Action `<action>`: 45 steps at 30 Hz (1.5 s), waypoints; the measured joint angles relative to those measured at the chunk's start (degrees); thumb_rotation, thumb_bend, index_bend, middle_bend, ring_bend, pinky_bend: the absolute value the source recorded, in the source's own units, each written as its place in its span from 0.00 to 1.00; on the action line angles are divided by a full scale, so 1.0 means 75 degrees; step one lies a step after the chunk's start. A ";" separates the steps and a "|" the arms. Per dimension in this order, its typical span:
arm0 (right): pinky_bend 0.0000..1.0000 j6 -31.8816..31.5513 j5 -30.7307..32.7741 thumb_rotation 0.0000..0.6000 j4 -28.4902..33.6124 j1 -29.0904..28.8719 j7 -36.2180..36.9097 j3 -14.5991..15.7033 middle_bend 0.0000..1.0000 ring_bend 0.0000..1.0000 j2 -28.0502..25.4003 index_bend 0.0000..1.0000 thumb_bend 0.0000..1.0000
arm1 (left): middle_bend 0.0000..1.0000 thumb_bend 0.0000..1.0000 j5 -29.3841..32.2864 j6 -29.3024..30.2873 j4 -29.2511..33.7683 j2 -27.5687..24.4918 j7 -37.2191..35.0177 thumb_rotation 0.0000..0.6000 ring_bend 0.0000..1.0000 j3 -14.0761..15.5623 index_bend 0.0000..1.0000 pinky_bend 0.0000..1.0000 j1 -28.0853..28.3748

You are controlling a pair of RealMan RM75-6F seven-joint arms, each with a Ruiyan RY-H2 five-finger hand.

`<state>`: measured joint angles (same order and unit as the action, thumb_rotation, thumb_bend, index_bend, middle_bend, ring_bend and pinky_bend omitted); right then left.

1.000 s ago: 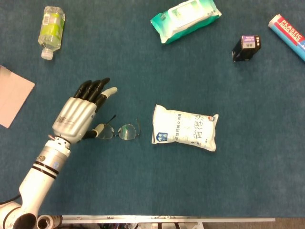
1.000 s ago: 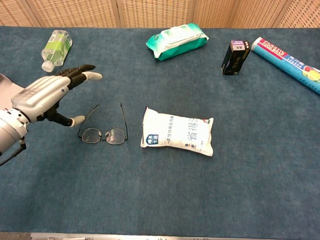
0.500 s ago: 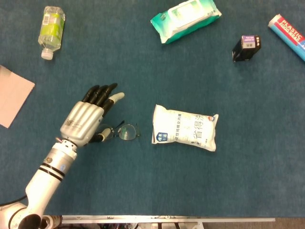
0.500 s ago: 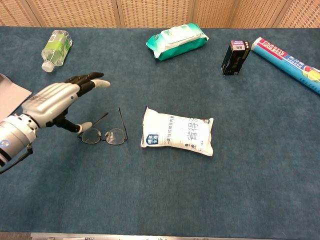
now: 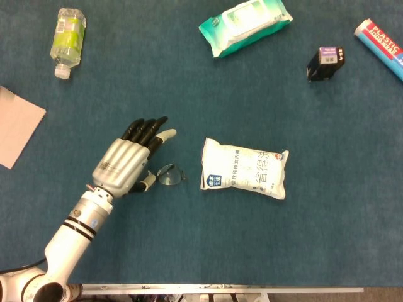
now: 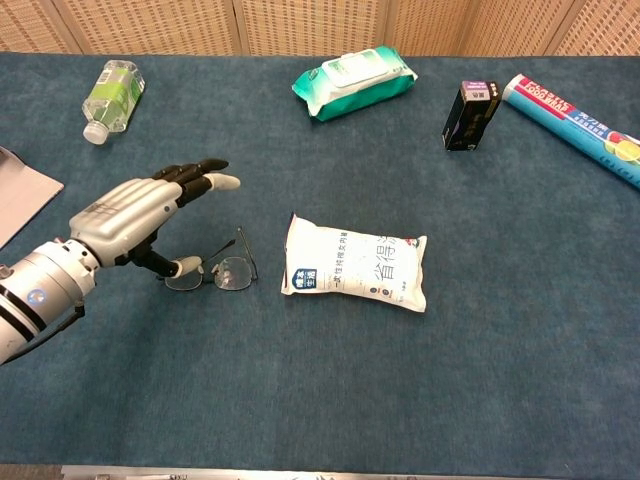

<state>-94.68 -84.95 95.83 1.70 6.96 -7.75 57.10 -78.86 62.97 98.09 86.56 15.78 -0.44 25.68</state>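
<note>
Left hand over glasses, left of pouch.

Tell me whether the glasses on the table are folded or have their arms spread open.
Spread open. In the chest view the glasses lie on the blue table with one thin arm stretching away from the lenses; the left hand hides only part of the other arm.

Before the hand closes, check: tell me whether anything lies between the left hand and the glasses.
Nothing visible does. The left hand hangs open directly over the glasses, its thumb beside the near lens. The white pouch lies apart, to their right.
</note>
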 measured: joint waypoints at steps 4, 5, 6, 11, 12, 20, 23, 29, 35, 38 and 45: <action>0.29 -0.0054 -0.0048 1.00 0.0015 0.0023 0.0017 0.0006 0.39 0.26 -0.0015 0.60 0.29 | 0.00 0.26 0.0033 -0.0056 -0.0064 0.0083 0.0037 1.00 0.00 0.0039 0.11 0.00 0.0017; 0.29 -0.0064 -0.0055 1.00 0.0017 0.0027 0.0018 0.0007 0.39 0.26 -0.0018 0.60 0.29 | 0.00 0.26 0.0042 -0.0068 -0.0078 0.0100 0.0040 1.00 0.00 0.0047 0.11 0.00 0.0020; 0.29 -0.0075 -0.0063 1.00 0.0021 0.0032 0.0019 0.0008 0.39 0.26 -0.0021 0.60 0.29 | 0.00 0.26 0.0050 -0.0081 -0.0093 0.0117 0.0043 1.00 0.00 0.0055 0.11 0.00 0.0023; 0.29 -0.0072 -0.0072 1.00 0.0022 0.0038 0.0027 0.0014 0.39 0.26 -0.0027 0.60 0.29 | 0.00 0.26 0.0091 -0.0131 -0.0155 0.0198 0.0046 1.00 0.00 0.0074 0.11 0.00 0.0040; 0.29 -0.0072 -0.0074 1.00 0.0022 0.0038 0.0029 0.0015 0.39 0.26 -0.0028 0.60 0.29 | 0.00 0.26 0.0099 -0.0146 -0.0169 0.0216 0.0048 1.00 0.00 0.0077 0.11 0.00 0.0046; 0.29 -0.0090 -0.0059 1.00 0.0014 0.0053 0.0060 0.0003 0.39 0.26 -0.0037 0.60 0.29 | 0.00 0.26 0.0198 -0.0277 -0.0293 0.0388 0.0076 1.00 0.00 0.0075 0.11 0.00 0.0112; 0.29 -0.0091 -0.0054 1.00 0.0011 0.0058 0.0076 0.0002 0.39 0.26 -0.0042 0.60 0.29 | 0.00 0.26 0.0246 -0.0328 -0.0356 0.0462 0.0100 1.00 0.00 0.0068 0.11 0.00 0.0142; 0.29 -0.0054 -0.0045 1.00 -0.0002 0.0045 0.0084 0.0002 0.39 0.26 -0.0039 0.60 0.29 | 0.00 0.26 0.0387 -0.0405 -0.0483 0.0624 0.0158 1.00 0.00 0.0000 0.11 0.00 0.0206; 0.29 -0.0046 -0.0033 1.00 -0.0011 0.0043 0.0094 -0.0003 0.39 0.26 -0.0037 0.60 0.29 | 0.00 0.26 0.0552 -0.0460 -0.0552 0.0713 0.0211 1.00 0.00 -0.0100 0.11 0.00 0.0278; 0.29 -0.0048 -0.0035 1.00 -0.0006 0.0046 0.0098 -0.0002 0.39 0.26 -0.0041 0.60 0.29 | 0.00 0.26 0.0596 -0.0471 -0.0589 0.0731 0.0244 1.00 0.00 -0.0103 0.11 0.00 0.0293; 0.29 -0.0076 -0.0046 1.00 -0.0001 0.0059 0.0105 -0.0005 0.39 0.26 -0.0044 0.60 0.29 | 0.00 0.26 0.0728 -0.0545 -0.0740 0.0843 0.0279 1.00 0.00 -0.0085 0.11 0.00 0.0322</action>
<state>-95.26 -85.30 95.82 2.14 7.75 -7.79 56.77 -73.40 58.88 92.54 92.88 17.87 -1.08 28.09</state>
